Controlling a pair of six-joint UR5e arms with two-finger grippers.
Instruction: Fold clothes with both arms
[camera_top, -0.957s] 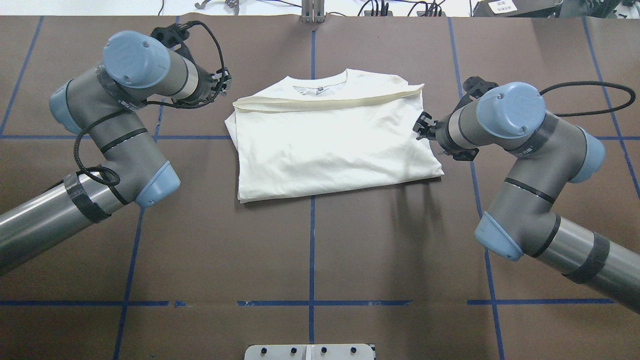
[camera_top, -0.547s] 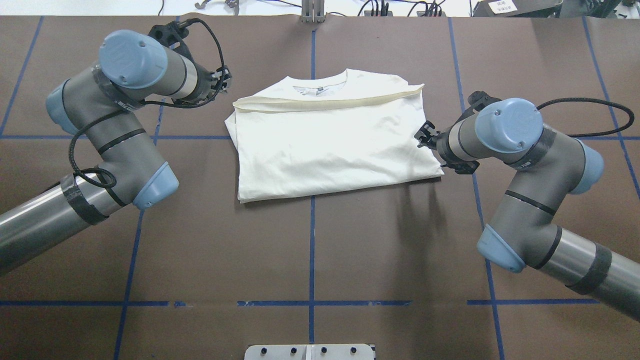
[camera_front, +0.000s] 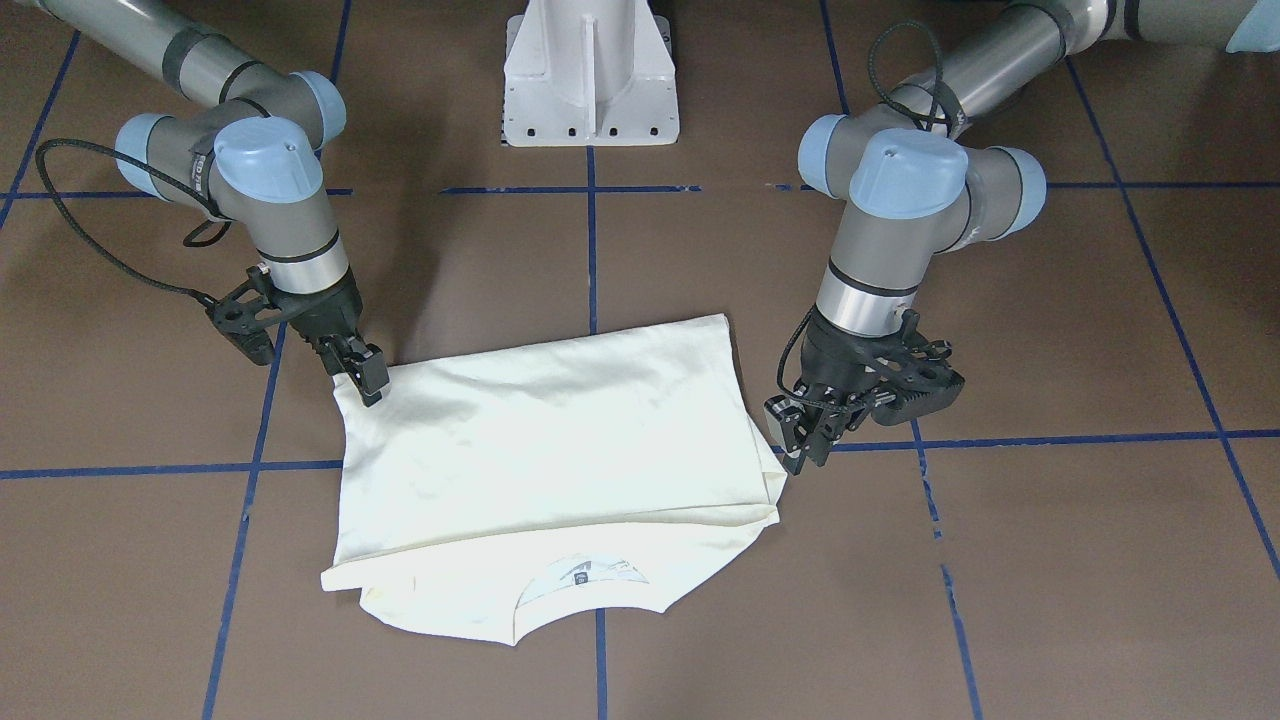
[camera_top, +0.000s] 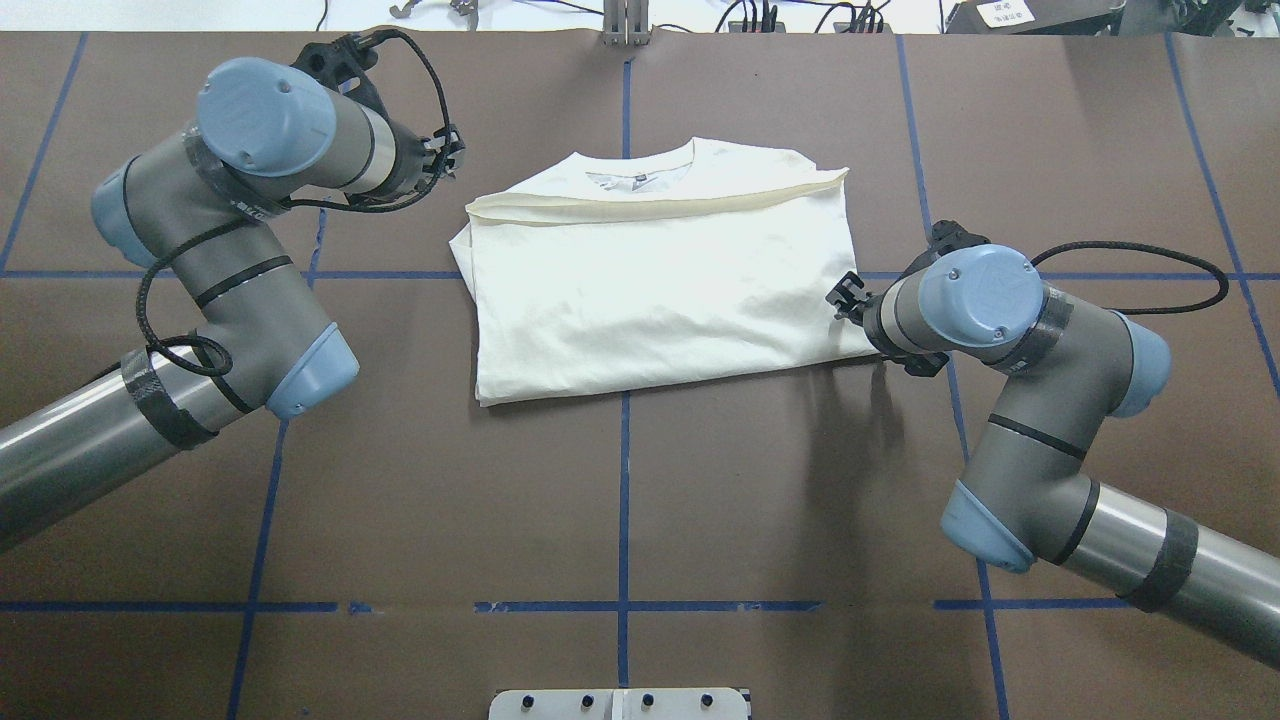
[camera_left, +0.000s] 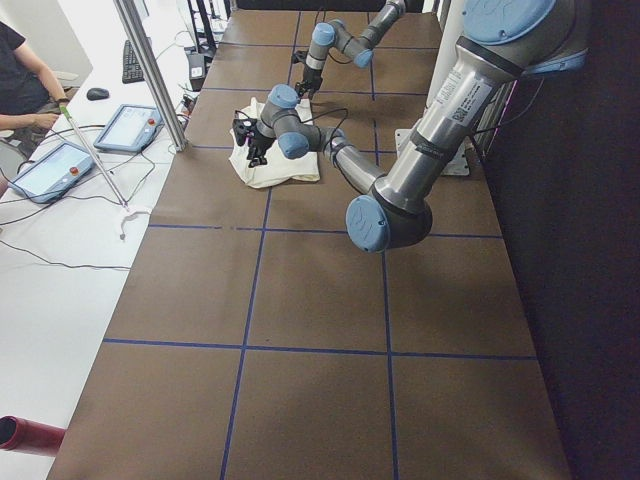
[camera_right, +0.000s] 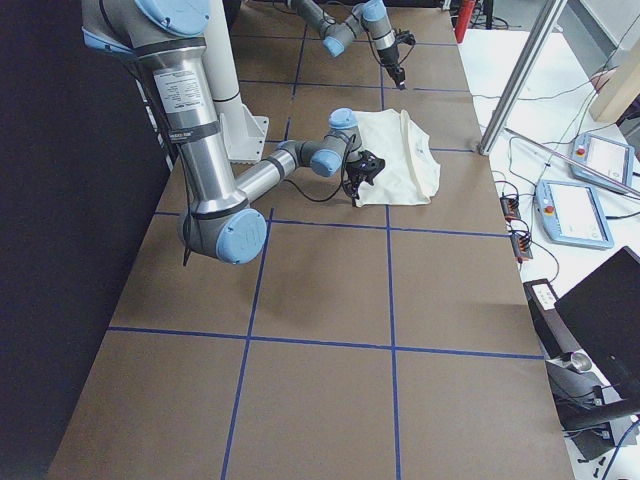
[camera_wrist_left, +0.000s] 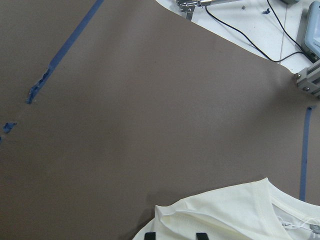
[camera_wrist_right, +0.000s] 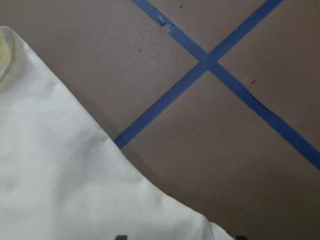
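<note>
On the tabletop (camera_top: 620, 520) nothing was seen to have been displaced. Of the two arms, the right arm (camera_top: 1030, 400) had been drawn back within the last second along the shirt's right side, towards the robot's edge of the tabletop. The left arm (camera_top: 230, 260) had been left almost where it was. The shirt (camera_top: 660, 290) had not been shifted. It was laid folded, plain cream side up, midway between the left and right edges and nearer the far edge than the robot's, with its collar turned to that far edge. The right hand (camera_front: 362, 378) had thereby been brought to the shirt's right edge close to the corner nearest the robot, where it appeared to touch the cloth. In its wrist view the fingertips (camera_wrist_right: 121, 237) were shown apart, with cloth lying between them and nothing clamped. The left hand (camera_front: 802, 438) was held just beside the shirt's far left corner, likewise spread and empty. A fresh grasp for a further fold was judged to be in preparation. Since the hands were set at opposite corners, some repositioning was thought likely to be needed first.
</note>
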